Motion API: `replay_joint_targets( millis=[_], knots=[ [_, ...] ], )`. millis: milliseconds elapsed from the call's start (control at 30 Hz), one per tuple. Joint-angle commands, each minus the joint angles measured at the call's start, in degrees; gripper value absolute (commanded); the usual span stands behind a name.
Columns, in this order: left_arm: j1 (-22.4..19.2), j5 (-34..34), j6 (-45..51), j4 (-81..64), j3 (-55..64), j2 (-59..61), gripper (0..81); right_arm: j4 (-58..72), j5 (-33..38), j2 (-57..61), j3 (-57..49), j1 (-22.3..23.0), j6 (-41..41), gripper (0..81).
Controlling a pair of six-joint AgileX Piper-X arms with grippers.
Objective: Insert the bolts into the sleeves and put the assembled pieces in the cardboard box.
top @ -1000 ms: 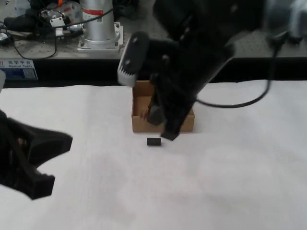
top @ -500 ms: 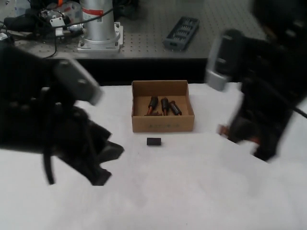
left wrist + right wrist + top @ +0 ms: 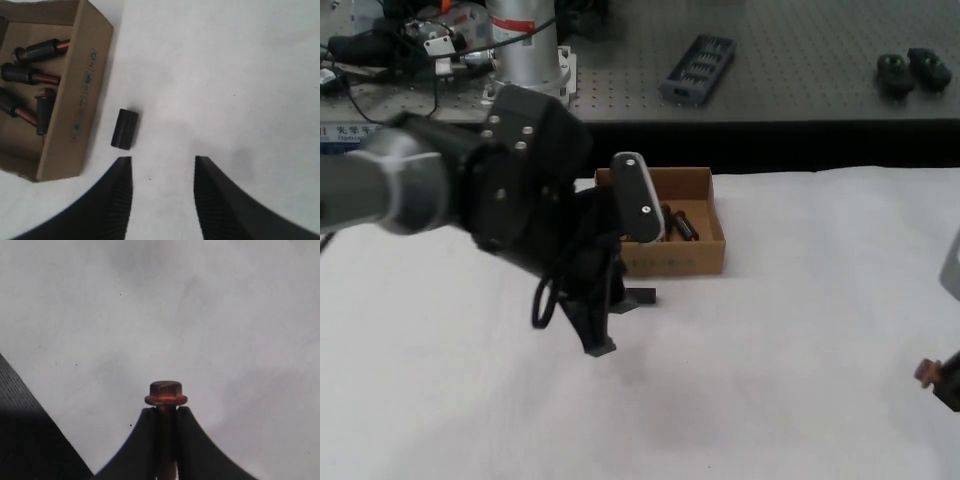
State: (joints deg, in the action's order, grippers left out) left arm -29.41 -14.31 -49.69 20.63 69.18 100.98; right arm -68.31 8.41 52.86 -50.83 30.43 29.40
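A short black cylindrical sleeve (image 3: 124, 129) lies on its side on the white cloth-covered worktop (image 3: 240, 75), just beside the printed front wall of the small open brown cardboard box (image 3: 85, 100) but not touching it. It is the one loose sleeve to be seen. Inside the box lie several assembled pieces (image 3: 30, 75), each a black sleeve with a copper-coloured bolt shank poking out, so most of the job looks done. The left tool (image 3: 161, 165) hangs above the worktop with its two black ribbed fingers spread well apart and nothing between them. The sleeve sits just past the fingertips and off toward one finger, so the tool is probably lining up for a pick with its jaws already closing. The gap between the jaws is wider than the sleeve, which leaves room to straddle it, though the box wall close by may crowd the finger on that side. Well apart, at the right edge of the high view, the right tool (image 3: 166, 412) is clamped on the shank of a copper-coloured hex-headed flanged bolt (image 3: 166, 392). The head stands clear of the fingertips, over bare cloth. Holding it by the shank keeps the bolt crosswise to the fingers, which should help when aiming it at the sleeve's bore. Waiting off to the side also leaves the left arm free space in front of the box.
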Motion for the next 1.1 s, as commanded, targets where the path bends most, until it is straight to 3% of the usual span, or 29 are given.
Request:
replay_joint_targets(
  millis=[0,600,1067],
  knots=[
    [-0.1,0.4,-4.8,-0.2,4.7,4.6,29.6,0.9,0.7,-1.4,0.5,-0.3,-0.3,2.7],
    [0.0,2.1,-11.3,-0.1,12.3,14.8,29.0,2.2,0.7,-1.8,1.8,-0.3,-0.3,2.7],
    [0.1,2.1,-10.9,-4.2,13.5,18.7,27.4,2.2,1.6,-1.8,2.1,-0.5,-0.3,2.7]
  ],
)
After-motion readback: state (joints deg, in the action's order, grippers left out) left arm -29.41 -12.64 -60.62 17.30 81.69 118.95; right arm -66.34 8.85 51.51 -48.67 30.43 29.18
